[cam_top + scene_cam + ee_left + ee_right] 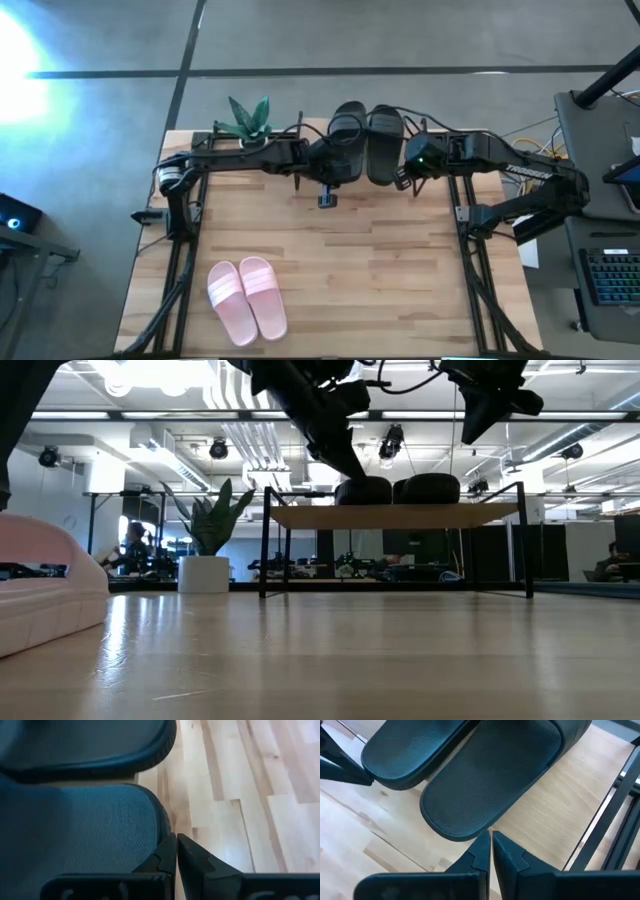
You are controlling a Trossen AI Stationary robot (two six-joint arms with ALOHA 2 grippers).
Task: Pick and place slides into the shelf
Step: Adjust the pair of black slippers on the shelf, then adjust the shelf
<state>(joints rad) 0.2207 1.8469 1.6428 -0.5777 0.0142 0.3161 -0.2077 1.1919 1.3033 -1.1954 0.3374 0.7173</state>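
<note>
The pink slides (246, 299), smooth and ribbed across the strap, lie together at the table's (400, 280) near edge, apparently waiting their turn. Farther back, both black slides (366, 140), pebbled and round-heeled, rest side by side on the shelf (395, 515); left gripper (176, 851) and right gripper (491, 845) hover there, fingers pressed together, empty.
</note>
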